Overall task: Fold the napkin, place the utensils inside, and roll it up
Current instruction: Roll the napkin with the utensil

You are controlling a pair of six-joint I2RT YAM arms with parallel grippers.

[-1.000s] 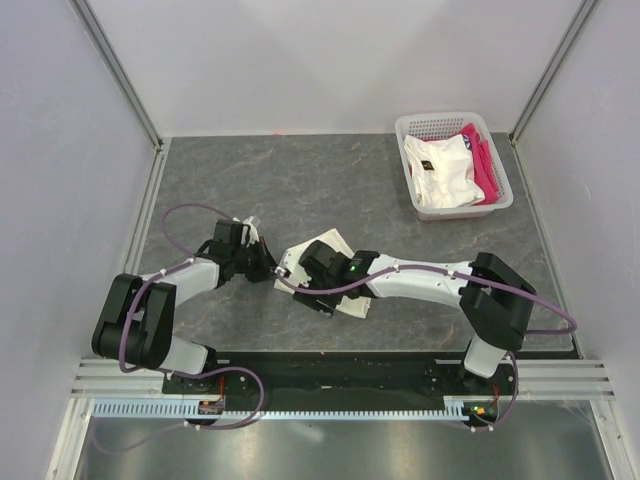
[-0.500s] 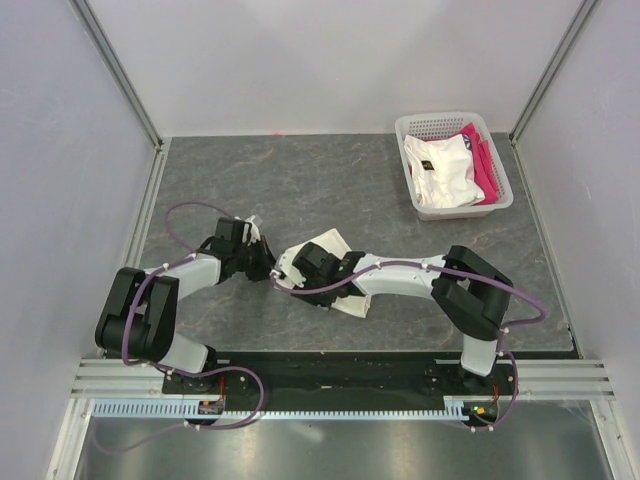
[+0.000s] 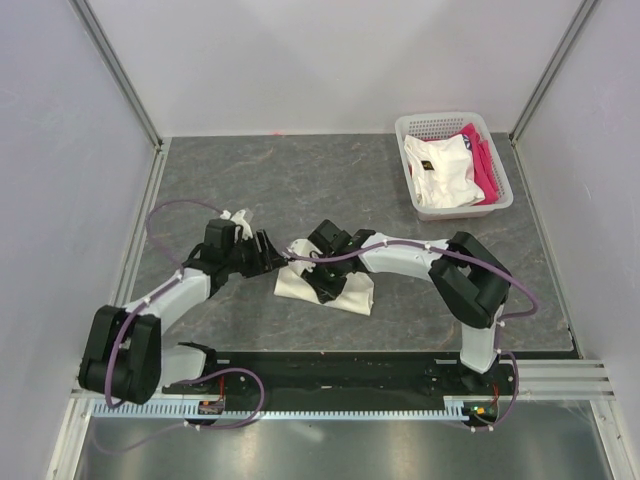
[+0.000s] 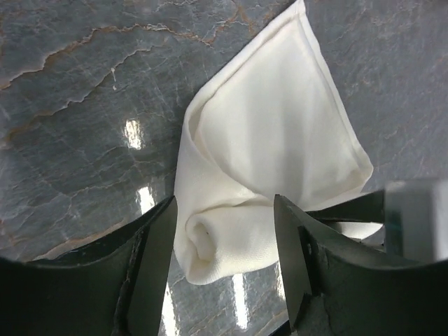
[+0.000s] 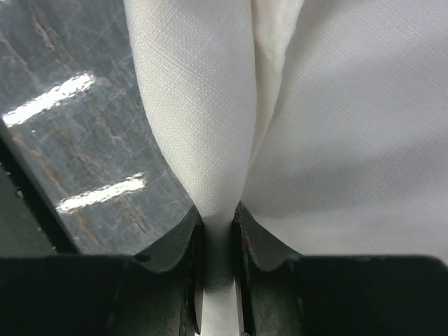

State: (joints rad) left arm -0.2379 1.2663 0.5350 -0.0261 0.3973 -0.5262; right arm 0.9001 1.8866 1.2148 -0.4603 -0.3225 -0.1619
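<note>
The cream-white napkin (image 3: 352, 294) lies partly rolled on the grey table, its flat tail spreading away in the left wrist view (image 4: 280, 133). My left gripper (image 3: 274, 256) is open at the roll's left end; the rolled end sits between its fingers (image 4: 224, 255) without being clamped. From the right, my right gripper (image 3: 322, 282) comes down on the napkin's middle. Its jaws (image 5: 218, 231) are shut on a raised fold of the napkin (image 5: 203, 126). The utensils are hidden; no spoon shows in any view.
A white plastic basket (image 3: 500, 205) stands at the back right, holding a white garment (image 3: 440, 172) and a pink cloth (image 3: 484, 165). Grey walls close in the left, back and right sides. A dark rail (image 3: 330, 372) runs along the table's near edge.
My left gripper has opened, letting go of the roll's end, and risen slightly. My right gripper has swung round over the napkin and closed on a fold. The napkin now lies bunched lower.
</note>
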